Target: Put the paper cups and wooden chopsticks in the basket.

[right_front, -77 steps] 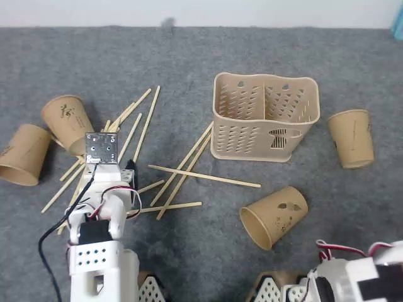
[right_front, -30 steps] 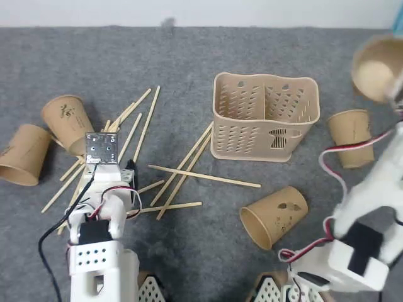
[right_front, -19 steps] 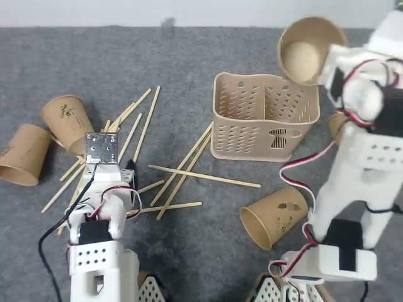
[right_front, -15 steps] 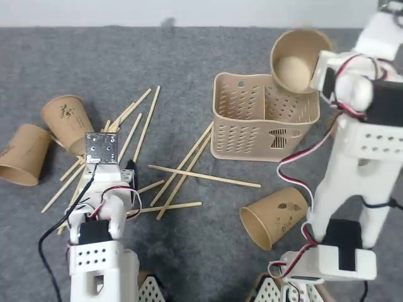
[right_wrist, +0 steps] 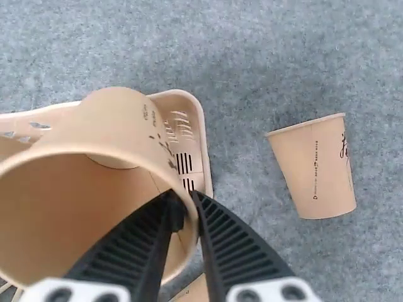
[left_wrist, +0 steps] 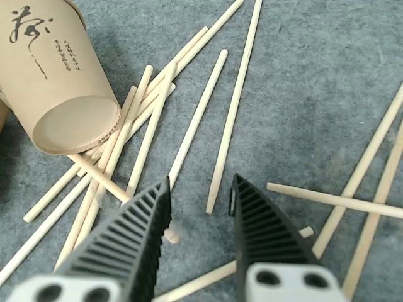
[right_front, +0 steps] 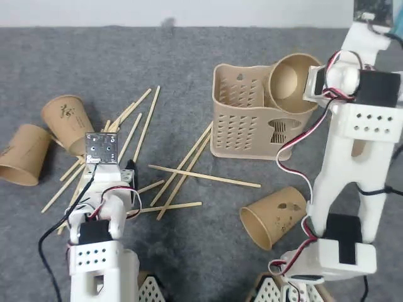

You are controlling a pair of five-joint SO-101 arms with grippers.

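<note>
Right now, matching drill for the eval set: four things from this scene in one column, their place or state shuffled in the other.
Column A
1. clamped cup
2. basket
3. left jaws
4. cup with brush marks

Column B
a. open, above loose chopsticks
b. lying on its side beside chopsticks
c. tilted, base over the basket's back rim, rim pinched by the right jaws
d. sitting on the grey mat, two compartments

Pairs: 1-c, 2-d, 3-a, 4-b
</note>
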